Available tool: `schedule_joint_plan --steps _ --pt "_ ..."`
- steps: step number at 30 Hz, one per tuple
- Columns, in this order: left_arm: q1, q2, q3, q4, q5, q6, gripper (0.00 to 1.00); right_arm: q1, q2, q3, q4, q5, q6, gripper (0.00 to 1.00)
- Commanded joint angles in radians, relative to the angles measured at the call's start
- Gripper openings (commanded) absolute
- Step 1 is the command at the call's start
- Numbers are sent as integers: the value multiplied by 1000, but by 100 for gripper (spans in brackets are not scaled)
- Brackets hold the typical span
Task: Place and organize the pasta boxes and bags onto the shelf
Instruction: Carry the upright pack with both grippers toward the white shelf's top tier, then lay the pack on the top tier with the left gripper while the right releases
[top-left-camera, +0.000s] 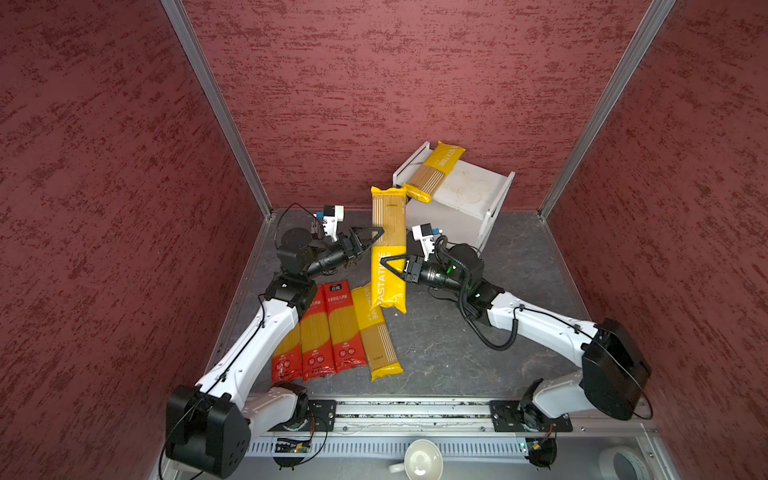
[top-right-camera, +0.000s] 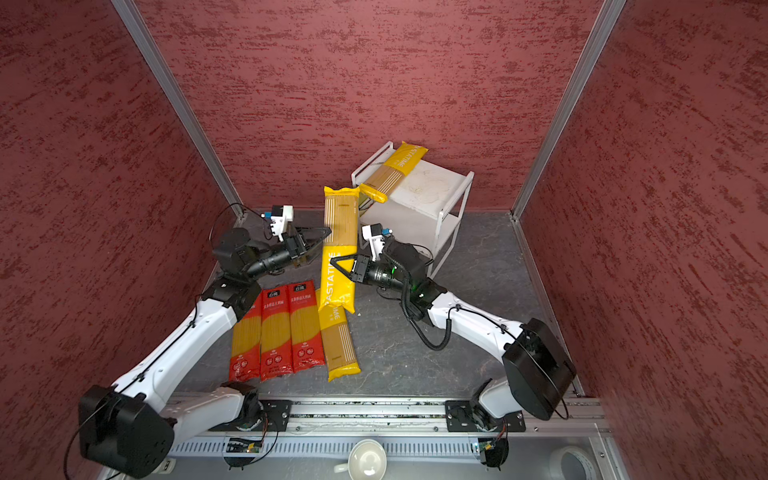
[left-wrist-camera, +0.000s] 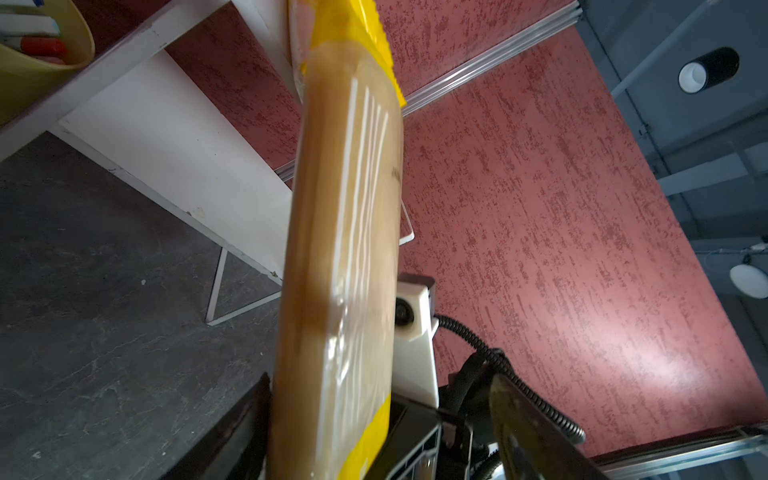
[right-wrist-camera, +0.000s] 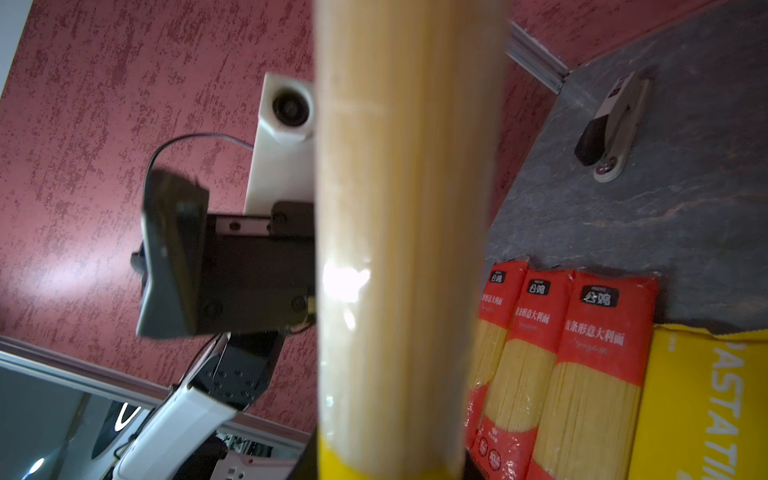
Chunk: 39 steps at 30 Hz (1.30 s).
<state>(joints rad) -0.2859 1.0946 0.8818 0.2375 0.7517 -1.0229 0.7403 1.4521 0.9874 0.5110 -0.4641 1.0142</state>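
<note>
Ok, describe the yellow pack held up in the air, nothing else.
The held pack is long, flat, glossy film: yellow with white PASTATIME lettering on its near half, tan with white stripes towards the shelf. It is off the table, clamped mid-length by the right gripper; the left gripper stands with jaws open around its edge.

White arms, black joints, coiled cable

Yellow pack upright midair, second pack atop shelf
</note>
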Motion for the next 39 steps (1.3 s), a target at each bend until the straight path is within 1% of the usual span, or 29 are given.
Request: schedule_joint_plan --steps 1,6,9,11,16,20,21,22,23,24,26,29,31,32,33,35,39 --pt "-62 -82 -59 -55 -75 101 87 -17 -92 108 106 145 -46 2" --pt "-123 -142 -136 -69 -131 104 87 -18 -111 155 93 239 -57 2" --pt "-157 -158 -150 -40 -161 93 85 -18 -118 170 98 302 -61 2" --pt "-173 -145 -148 -6 -183 63 81 -19 -117 174 115 324 -54 3" --pt "-221 -50 -124 137 -243 -17 68 -19 -116 168 136 365 -21 5" --pt "-266 25 -74 201 -270 -31 66 -18 -136 150 140 396 -16 7" --pt "-275 44 -59 216 -277 -33 64 -18 -144 146 139 406 -14 8" --pt "-281 61 -49 228 -283 -41 61 -18 -148 142 137 414 -14 9" --pt "-289 78 -37 231 -289 -52 56 -18 -153 140 133 421 -15 10" --pt "-294 94 -30 278 -290 -61 50 -18 -158 137 128 428 -19 11" --pt "-305 113 -13 294 -293 -77 40 -19 -170 129 121 446 -22 16" --pt "-316 125 11 279 -296 -80 28 -27 -190 116 98 464 -35 26" --pt "-316 128 31 265 -296 -82 18 -41 -204 110 64 460 -42 36" --pt "-315 129 41 256 -298 -84 11 -49 -216 97 48 460 -42 44" --pt "-314 132 56 249 -301 -86 6 -58 -230 80 36 460 -38 49" --pt "-311 139 96 197 -299 -85 1 -72 -268 35 18 458 -28 54" --pt "-301 180 191 142 -271 -66 1 -82 -380 -64 -60 475 -41 65"
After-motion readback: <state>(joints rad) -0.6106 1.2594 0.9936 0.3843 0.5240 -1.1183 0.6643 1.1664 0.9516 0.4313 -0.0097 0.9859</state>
